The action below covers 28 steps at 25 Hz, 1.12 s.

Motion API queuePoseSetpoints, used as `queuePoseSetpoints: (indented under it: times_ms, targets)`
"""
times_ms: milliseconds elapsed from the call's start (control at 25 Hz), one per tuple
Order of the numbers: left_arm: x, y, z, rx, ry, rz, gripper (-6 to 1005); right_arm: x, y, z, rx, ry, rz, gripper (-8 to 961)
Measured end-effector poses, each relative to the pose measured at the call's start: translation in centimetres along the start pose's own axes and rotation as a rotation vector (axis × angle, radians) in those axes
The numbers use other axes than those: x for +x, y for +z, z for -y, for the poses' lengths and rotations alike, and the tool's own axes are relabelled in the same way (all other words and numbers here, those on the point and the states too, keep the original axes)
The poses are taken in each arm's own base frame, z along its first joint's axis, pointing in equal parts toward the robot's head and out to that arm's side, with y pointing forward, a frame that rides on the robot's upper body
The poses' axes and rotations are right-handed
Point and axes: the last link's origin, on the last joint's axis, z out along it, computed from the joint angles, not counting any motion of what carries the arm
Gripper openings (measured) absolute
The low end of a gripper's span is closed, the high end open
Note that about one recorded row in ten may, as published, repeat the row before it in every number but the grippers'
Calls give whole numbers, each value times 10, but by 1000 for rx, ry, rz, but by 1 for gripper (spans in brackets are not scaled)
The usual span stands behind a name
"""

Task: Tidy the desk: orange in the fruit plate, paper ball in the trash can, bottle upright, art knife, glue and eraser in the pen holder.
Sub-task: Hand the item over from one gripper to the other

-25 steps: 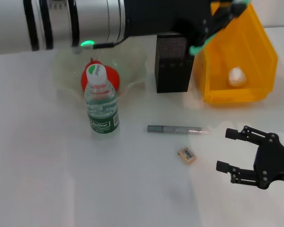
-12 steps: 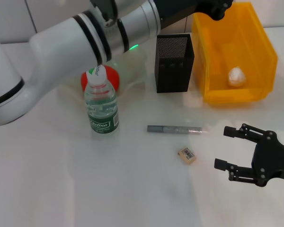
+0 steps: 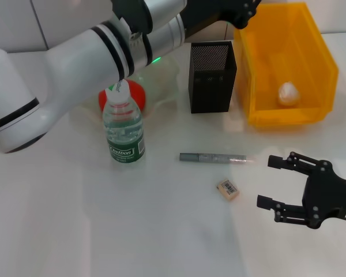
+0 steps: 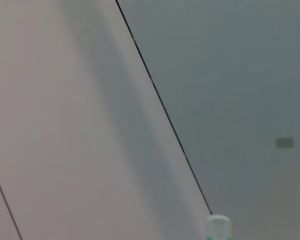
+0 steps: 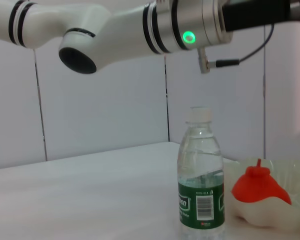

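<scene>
The bottle (image 3: 123, 124) stands upright at the left; it also shows in the right wrist view (image 5: 200, 185). The orange (image 3: 135, 92) lies in the pale-green fruit plate (image 3: 164, 75) behind it, also seen in the right wrist view (image 5: 260, 187). The paper ball (image 3: 287, 93) lies in the yellow trash can (image 3: 311, 57). A grey art knife (image 3: 212, 157) and the eraser (image 3: 228, 188) lie on the table in front of the black mesh pen holder (image 3: 212, 78). My right gripper (image 3: 266, 182) is open and empty, right of the eraser. My left gripper (image 3: 239, 8) is high above the pen holder at the picture's top edge. It holds the glue.
My left arm (image 3: 104, 52) spans from the left edge across the fruit plate to the top centre, above the bottle's cap. The white table's top lies under my right gripper. A tiled wall stands behind the table.
My left arm has swung down and back, taking its gripper from over the pen holder and trash can to the top edge. My right gripper has crept left toward the eraser.
</scene>
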Motion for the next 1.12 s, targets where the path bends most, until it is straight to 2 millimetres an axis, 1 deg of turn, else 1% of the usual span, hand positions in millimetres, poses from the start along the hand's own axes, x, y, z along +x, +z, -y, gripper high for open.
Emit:
queuePoseSetpoints:
  times_ms: [200, 320, 680, 720, 760, 800, 840, 880, 920, 960, 1000, 1040, 1080, 1120]
  targets:
    - [-14, -6, 1, 11, 12, 42, 202, -3, 7, 1, -18, -9, 6, 813]
    - [-18, -9, 1, 11, -9, 46, 203, -3, 9, 1, -24, -10, 6, 812]
    - [-14, -11, -2, -2, -68, 7, 207, -2, 9, 1, -23, -7, 3, 812]
    - [-12, -11, -3, -9, -104, -8, 207, -2, 8, 1, -15, -6, 7, 812]
    - [-12, -11, -3, -9, -104, -8, 207, -3, 6, 2, 1, -5, 15, 812]
    - [-12, -11, -3, -9, -104, -8, 208, -6, 0, 7, 64, -4, 52, 812]
    - [-12, -11, -3, -9, -104, -8, 208, -6, 0, 7, 64, -4, 52, 812]
    - [-12, -11, -3, -9, -104, -8, 209, -8, -3, 11, 105, -6, 74, 812]
    - [-7, -14, -6, -22, -160, -50, 209, -11, -13, 18, 209, -17, 121, 812]
    - [-7, -14, -6, -22, -160, -50, 209, -11, -13, 18, 209, -17, 121, 812]
    - [6, -32, -5, -32, -339, -172, 210, -13, -20, 22, 289, -37, 162, 812]
    - [7, -36, -4, -24, -365, -188, 210, -13, -20, 22, 289, -37, 162, 812]
    - [7, -36, -4, -24, -365, -188, 211, -14, -21, 23, 320, -46, 183, 812]
    - [8, -47, -1, 14, -418, -230, 211, -13, -20, 21, 385, -76, 239, 812]
